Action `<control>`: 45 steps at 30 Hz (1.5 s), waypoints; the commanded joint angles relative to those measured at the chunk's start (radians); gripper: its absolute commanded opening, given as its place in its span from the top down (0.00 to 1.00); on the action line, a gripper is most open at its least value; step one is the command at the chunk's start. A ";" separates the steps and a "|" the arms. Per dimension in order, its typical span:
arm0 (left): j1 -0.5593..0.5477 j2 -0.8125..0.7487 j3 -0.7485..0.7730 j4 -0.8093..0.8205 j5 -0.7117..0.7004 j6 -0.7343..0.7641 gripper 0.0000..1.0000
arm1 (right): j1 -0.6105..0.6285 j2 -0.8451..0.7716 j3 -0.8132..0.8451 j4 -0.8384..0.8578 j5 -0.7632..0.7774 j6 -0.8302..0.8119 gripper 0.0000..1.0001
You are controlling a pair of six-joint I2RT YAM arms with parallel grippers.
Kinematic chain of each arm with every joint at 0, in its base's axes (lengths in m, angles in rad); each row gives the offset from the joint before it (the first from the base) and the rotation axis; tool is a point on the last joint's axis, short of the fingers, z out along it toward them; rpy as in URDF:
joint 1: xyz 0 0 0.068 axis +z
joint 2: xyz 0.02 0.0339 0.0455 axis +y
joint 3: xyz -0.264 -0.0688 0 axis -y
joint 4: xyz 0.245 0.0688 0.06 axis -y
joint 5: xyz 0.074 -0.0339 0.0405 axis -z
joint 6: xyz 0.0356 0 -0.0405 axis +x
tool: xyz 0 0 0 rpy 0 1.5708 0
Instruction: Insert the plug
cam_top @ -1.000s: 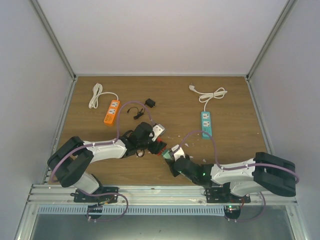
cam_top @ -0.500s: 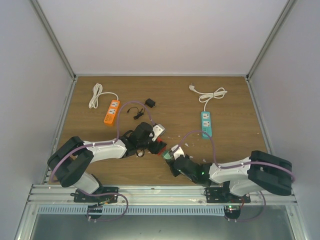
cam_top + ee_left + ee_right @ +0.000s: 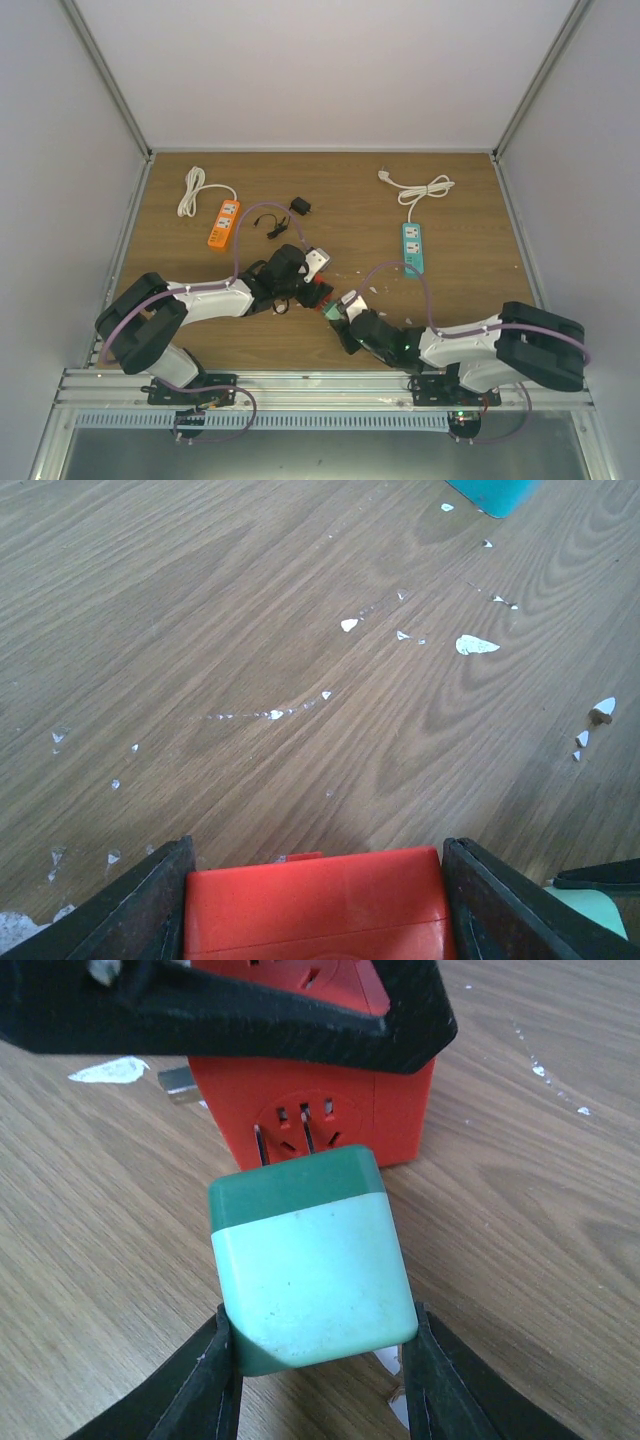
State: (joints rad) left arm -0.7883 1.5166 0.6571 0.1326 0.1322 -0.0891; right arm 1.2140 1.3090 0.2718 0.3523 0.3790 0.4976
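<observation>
My left gripper is shut on a red socket cube, which also shows in the right wrist view with its socket face toward my right gripper. My right gripper is shut on a green and mint plug cube. The plug's metal prongs sit at the slots of the red cube's socket face, not yet in. The two cubes meet at the table's middle front. The left gripper's finger lies across the top of the red cube.
An orange power strip with a white cord lies at the back left. A teal power strip with a white cord lies at the back right, and its corner shows in the left wrist view. A black adapter and small black cable lie between. White chips dot the wood.
My right gripper has stayed almost still by the red socket cube, holding the plug up against its face. The left arm has stayed still.
</observation>
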 commanded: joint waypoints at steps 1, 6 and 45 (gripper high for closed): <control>-0.011 0.014 0.003 0.047 0.037 0.002 0.52 | -0.008 0.031 0.035 0.072 0.006 -0.019 0.96; -0.011 0.022 0.006 0.046 0.040 0.004 0.52 | -0.031 0.009 0.008 0.081 0.001 -0.003 0.96; -0.008 0.047 0.025 0.029 0.017 -0.011 0.51 | -0.110 -0.029 -0.059 0.147 -0.035 0.010 0.97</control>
State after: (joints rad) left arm -0.7883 1.5421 0.6674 0.1616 0.1303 -0.0864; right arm 1.1095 1.2900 0.2253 0.4088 0.3454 0.5240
